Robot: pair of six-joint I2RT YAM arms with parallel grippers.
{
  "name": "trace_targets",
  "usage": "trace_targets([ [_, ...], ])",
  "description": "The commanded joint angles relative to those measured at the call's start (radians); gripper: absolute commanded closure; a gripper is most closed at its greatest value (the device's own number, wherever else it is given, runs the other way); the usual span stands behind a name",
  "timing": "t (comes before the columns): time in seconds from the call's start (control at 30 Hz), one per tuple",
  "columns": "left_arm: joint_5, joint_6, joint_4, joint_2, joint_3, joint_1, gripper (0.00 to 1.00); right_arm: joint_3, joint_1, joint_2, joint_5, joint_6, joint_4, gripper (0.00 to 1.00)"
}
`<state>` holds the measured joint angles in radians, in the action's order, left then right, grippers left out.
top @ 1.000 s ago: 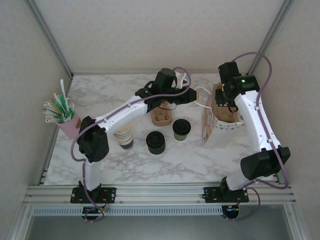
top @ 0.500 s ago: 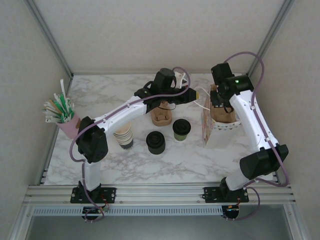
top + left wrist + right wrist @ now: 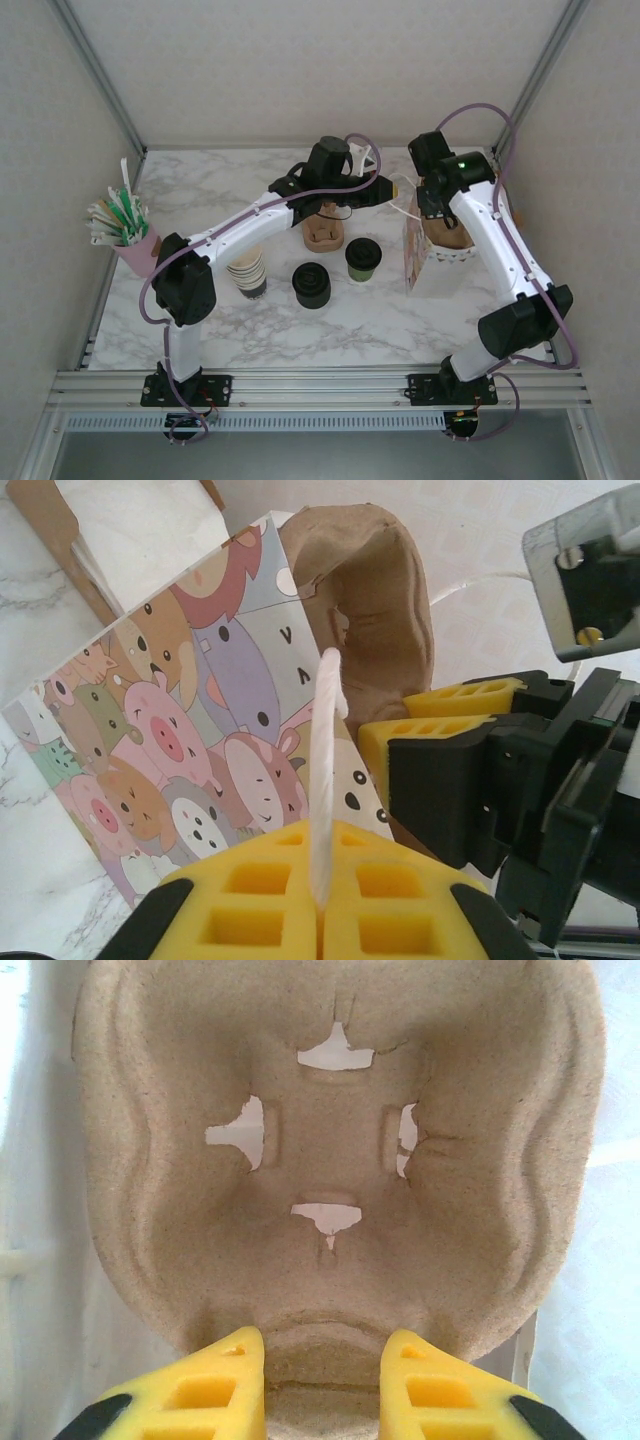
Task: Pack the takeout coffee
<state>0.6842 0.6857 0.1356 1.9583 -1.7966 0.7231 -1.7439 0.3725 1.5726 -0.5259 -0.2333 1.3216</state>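
The takeout coffee [image 3: 362,258], olive-green with a black lid, stands on the marble table near the centre, apart from both grippers. My left gripper [image 3: 392,188] [image 3: 322,900] is shut on the white cord handle [image 3: 326,760] of the cartoon-animal paper bag [image 3: 414,256] [image 3: 200,740]. My right gripper [image 3: 437,205] [image 3: 325,1385] is shut on the edge of a brown pulp cup carrier [image 3: 452,232] [image 3: 330,1160], which it holds at the bag's open mouth. In the left wrist view, that carrier [image 3: 385,590] rises behind the bag's rim beside the right gripper's fingers [image 3: 420,730].
A stack of black lids [image 3: 311,285] and a stack of cream cups [image 3: 247,272] stand left of the coffee. A second pulp carrier [image 3: 323,233] lies behind them. A pink cup of stirrers [image 3: 126,228] stands at the far left. Frame posts stand at the back corners.
My right wrist has swung left and a little to the front, carrying the pulp carrier further over the bag's mouth. The left arm, the bag handle and the coffee have stayed put.
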Motion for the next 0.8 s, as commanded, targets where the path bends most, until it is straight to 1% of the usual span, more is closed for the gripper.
trace_targets([
  [0.0, 0.005, 0.014, -0.040, -0.021, 0.012, -0.001, 0.97, 0.002, 0.018, 0.017, -0.077, -0.031, 0.059, 0.81],
  [0.07, 0.007, 0.014, -0.042, -0.018, 0.012, -0.002, 0.97, -0.003, 0.024, 0.014, -0.073, -0.025, 0.059, 0.81],
  [0.23, 0.009, 0.017, -0.042, -0.013, 0.013, -0.004, 0.97, 0.015, 0.040, -0.005, -0.012, -0.018, 0.040, 0.80],
  [0.33, 0.008, 0.020, -0.043, -0.013, 0.011, -0.004, 0.97, 0.026, 0.041, 0.017, -0.024, -0.027, 0.045, 0.80],
  [0.47, 0.000, 0.019, -0.039, -0.022, 0.014, -0.004, 0.97, 0.011, 0.036, 0.050, -0.101, -0.053, 0.072, 0.80],
  [0.6, -0.003, 0.018, -0.035, -0.025, 0.021, -0.004, 0.97, -0.002, 0.032, 0.053, -0.146, -0.060, 0.085, 0.80],
  [0.7, -0.009, 0.018, -0.040, -0.033, 0.035, -0.004, 0.97, -0.012, 0.027, 0.046, -0.140, -0.057, 0.088, 0.80],
  [0.77, -0.010, 0.020, -0.047, -0.038, 0.043, -0.004, 0.97, -0.011, 0.025, 0.024, -0.088, -0.046, 0.067, 0.80],
])
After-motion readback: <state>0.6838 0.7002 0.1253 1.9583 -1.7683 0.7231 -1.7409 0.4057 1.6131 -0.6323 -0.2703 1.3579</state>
